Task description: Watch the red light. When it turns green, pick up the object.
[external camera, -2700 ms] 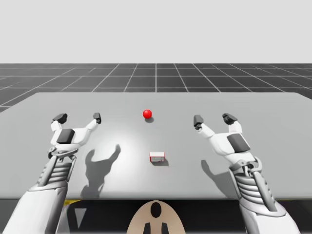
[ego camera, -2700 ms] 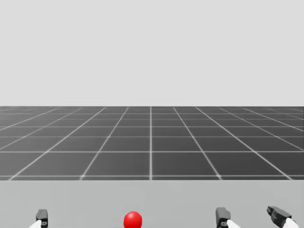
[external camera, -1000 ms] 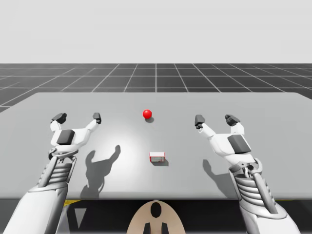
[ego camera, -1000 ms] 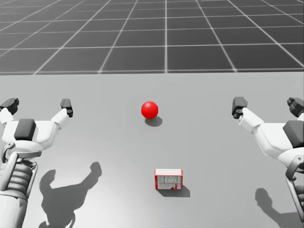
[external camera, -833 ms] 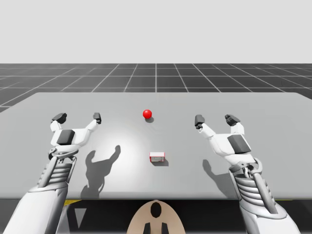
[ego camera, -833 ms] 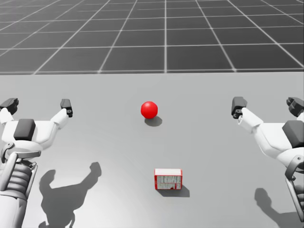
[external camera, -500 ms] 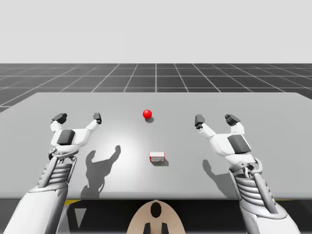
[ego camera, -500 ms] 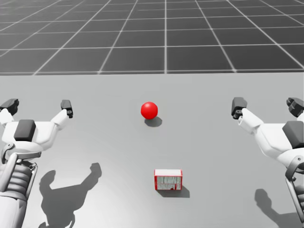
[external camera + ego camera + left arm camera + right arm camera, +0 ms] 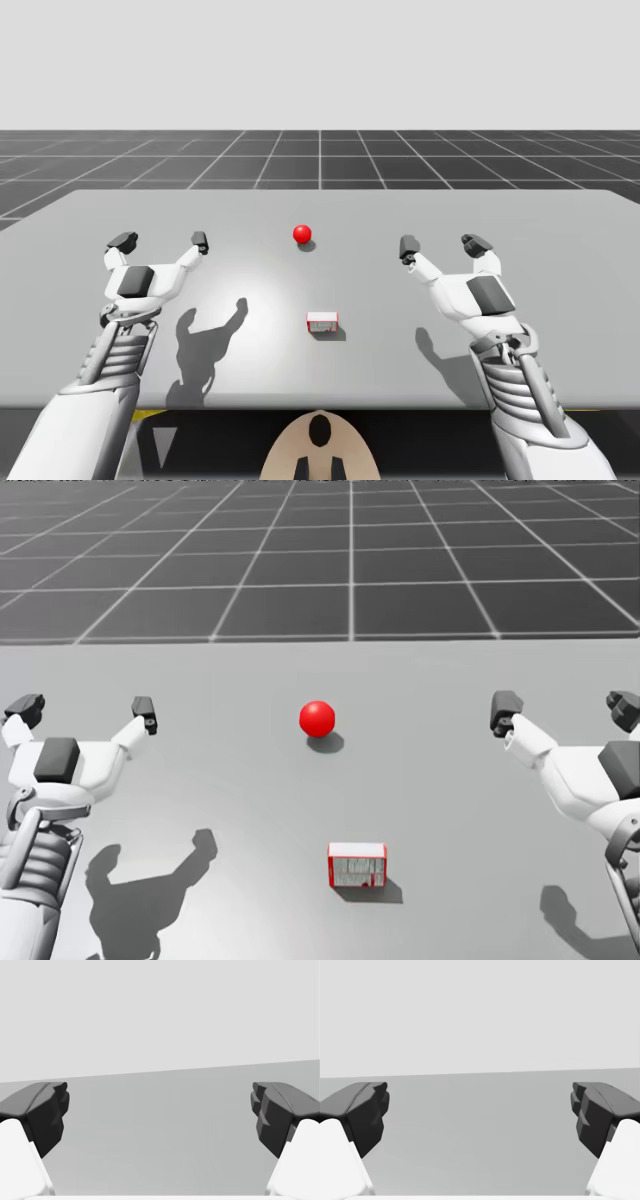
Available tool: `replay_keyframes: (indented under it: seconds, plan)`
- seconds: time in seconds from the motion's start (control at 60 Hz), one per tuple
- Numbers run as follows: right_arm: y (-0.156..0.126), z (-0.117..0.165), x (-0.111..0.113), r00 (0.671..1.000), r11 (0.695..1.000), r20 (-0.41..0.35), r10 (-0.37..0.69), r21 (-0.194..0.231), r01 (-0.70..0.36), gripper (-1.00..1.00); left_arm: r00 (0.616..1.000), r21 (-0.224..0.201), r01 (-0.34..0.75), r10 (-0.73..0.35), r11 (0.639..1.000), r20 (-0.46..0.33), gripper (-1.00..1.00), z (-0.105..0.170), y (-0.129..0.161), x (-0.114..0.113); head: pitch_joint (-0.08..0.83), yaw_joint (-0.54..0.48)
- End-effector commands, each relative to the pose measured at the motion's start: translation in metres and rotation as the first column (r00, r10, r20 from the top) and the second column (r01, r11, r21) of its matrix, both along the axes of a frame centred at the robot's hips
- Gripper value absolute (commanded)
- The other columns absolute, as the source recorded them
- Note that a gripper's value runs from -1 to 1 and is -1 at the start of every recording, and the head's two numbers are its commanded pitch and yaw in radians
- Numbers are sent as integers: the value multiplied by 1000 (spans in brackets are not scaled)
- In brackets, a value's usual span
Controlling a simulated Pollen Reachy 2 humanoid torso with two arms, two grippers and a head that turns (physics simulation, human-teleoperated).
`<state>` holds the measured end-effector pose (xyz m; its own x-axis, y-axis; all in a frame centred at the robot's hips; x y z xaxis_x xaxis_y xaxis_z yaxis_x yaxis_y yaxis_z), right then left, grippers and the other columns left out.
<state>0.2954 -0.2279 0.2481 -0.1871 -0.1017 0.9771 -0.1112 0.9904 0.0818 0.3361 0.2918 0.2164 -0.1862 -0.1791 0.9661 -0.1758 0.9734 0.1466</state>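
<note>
Object: small red-and-white rectangular box (image 9: pixel 357 865), lying flat on the grey matte table (image 9: pixel 560 230), near my edge and roughly midway between the two arms. Nothing touches it.
Signal: glossy red ball-shaped light (image 9: pixel 317 718), on the table beyond the box and well apart from it. It reads red, not green.
Left tool: left gripper (image 9: pixel 160 241), fingers spread wide with nothing between them. It hangs above the table, well apart from the box on my left side. The left wrist view has bare table ahead of it.
Right tool: right gripper (image 9: pixel 440 244), likewise spread and empty, well apart from the box on my right side.
Reason for posture: judged to be a waiting stance. Both arms sit off to the sides so the light and box are unobstructed from the head view, and the jaws are parted ready for a grasp.
Step in hand: watching the signal; pick-up not yet due.
Next move: on green, either arm must swing inward and come down over the box.
Risk: moving on red. The box is also low, so fingers may strike the table.
</note>
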Motion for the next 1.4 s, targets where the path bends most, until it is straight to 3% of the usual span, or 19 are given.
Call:
replay_keyframes:
  seconds: [0.017,1.4]
  plan:
    - [3,-1,0,1000,1000,-3,2,14,-2,-1000,1000,2,0,0,1000,-1,-1000,0,0,0,463,69]
    - [1,-1,-1,1000,1000,11,-1,1,1,-1000,1000,5,0,0,1000,-3,-1000,-1,0,0,468,69]
